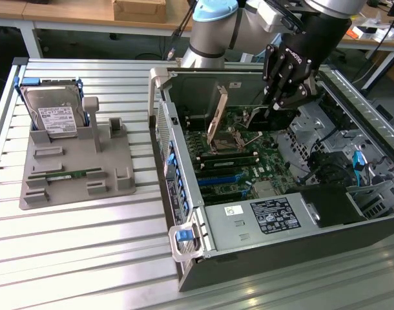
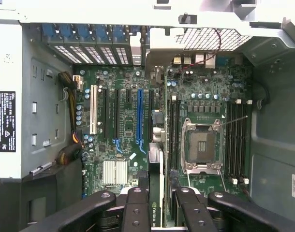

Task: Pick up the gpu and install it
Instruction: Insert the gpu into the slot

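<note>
Starting at the exterior view's left: slatted metal table (image 1: pixel 87 258), and on it a grey holder tray (image 1: pixel 113 187). Carries a silver hard drive (image 1: pixel 51 116) with a white label, standing upright at the tray's back corner, and a slim green memory stick (image 1: pixel 68 175) lying flat near the tray's front edge. Moving rightward: open computer case (image 1: pixel 184 194) lying on its side, with the motherboard (image 1: pixel 232 165) exposed inside and a labelled power supply (image 1: pixel 274 216) at the near end. Above the far part of the board, toward the exterior view's right: black gripper (image 1: pixel 281 103) on the arm, pointing down into the case. Clamps the gpu (image 1: pixel 265 117) with fingers partly closed on it, the card hanging just under the fingers and above the board, not seated in any slot. In the wrist view: blue-tabbed rear slot covers (image 2: pixel 89 36) along the case wall, then a white slot (image 2: pixel 94 108), black slots, and a long blue slot (image 2: pixel 139 116). Beside that, gripper (image 2: pixel 157 205) with fingers (image 2: pixel 137 203) pressed on both faces of the gpu (image 2: pixel 155 188), seen edge-on as a thin strip between the blue slot and the CPU socket (image 2: pixel 201 145). Farthest along: memory slots (image 2: pixel 237 140) flanking the socket, and the grey case wall (image 2: pixel 278 145).
</note>
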